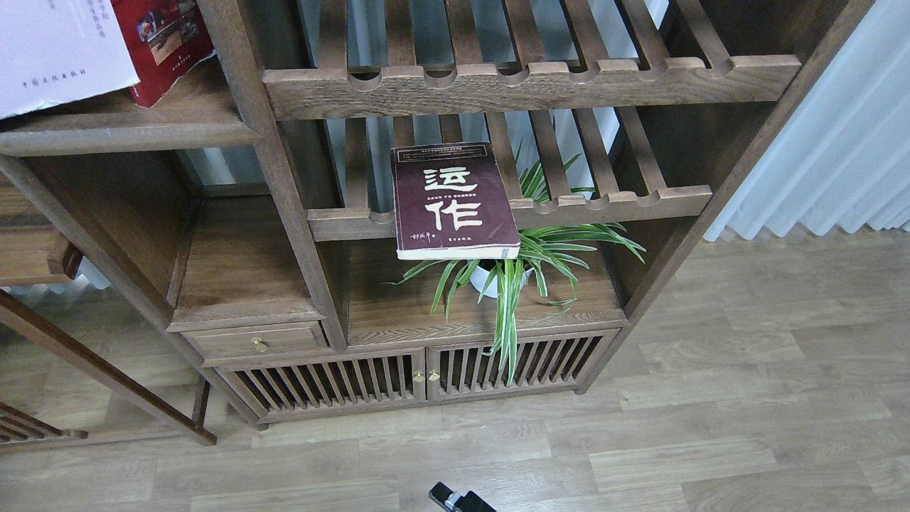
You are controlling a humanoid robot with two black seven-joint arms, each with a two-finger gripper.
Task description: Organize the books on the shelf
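Black robot part, pale patch, bottom edge.

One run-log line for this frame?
maroon book: flat on slatted rack, overhanging plant | white book: in left gripper | red book: on shelf | right gripper: unclear

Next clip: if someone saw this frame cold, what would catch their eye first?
First the dark maroon book with big white Chinese characters, lying flat on the lower slatted rack at centre, its near end jutting past the front rail. Just below it, a striped green spider plant in a white pot spills its leaves over the cabinet top. At the upper left, a pale book is held in the left gripper and a red book rests on the solid shelf.
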